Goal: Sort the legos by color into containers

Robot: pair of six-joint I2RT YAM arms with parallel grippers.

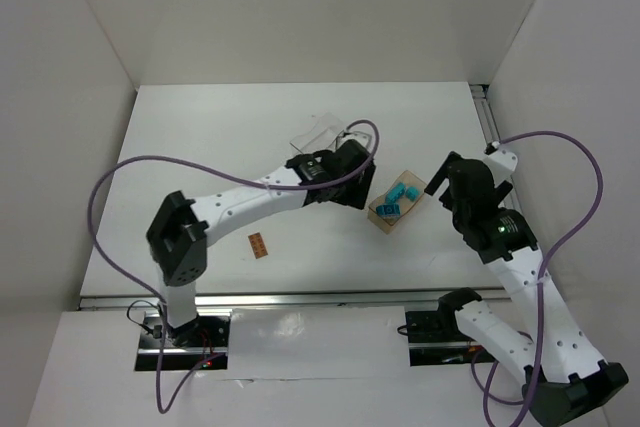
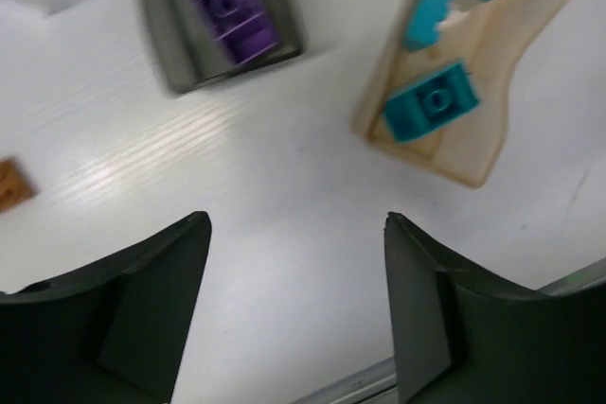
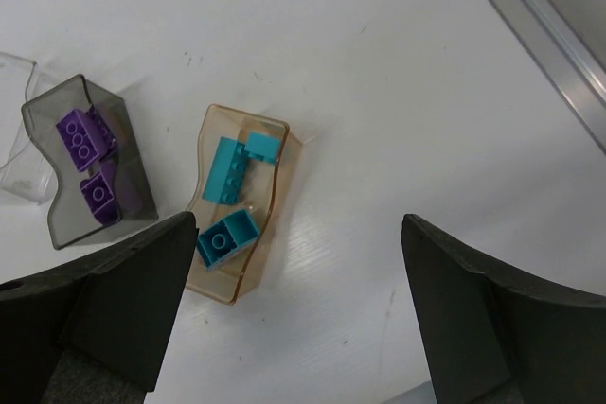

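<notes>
- Legos: small studded plastic bricks in three colours, purple, teal and orange-brown.
- Far left: one orange-brown brick (image 1: 259, 244) lies flat on the white table (image 1: 200, 127), alone, well apart from all the trays.
- Clear tray (image 1: 322, 132): toward the back of the table, see-through walls. Contents can't be made out.
- Left gripper (image 2: 295, 234): hangs over the table just in front of the clear tray. Fingers are spread wide, with only bare table between them.
- Grey tray (image 3: 140, 191): smoky, translucent, just beside the clear tray. It is hidden under the left arm from above.
- Purple bricks (image 3: 78, 142): at least two, inside the grey tray, hollow undersides up.
- Tan tray (image 3: 275, 198): near the grey one but apart from it, lying at an angle.
- Teal bricks (image 3: 225, 238): three inside the tan tray. One squarish brick sits at the near end, a longer one and a small one at the far end.
- Right gripper (image 3: 298, 234): above the table right of the tan tray. Fingers are wide apart, holding nothing.
</notes>
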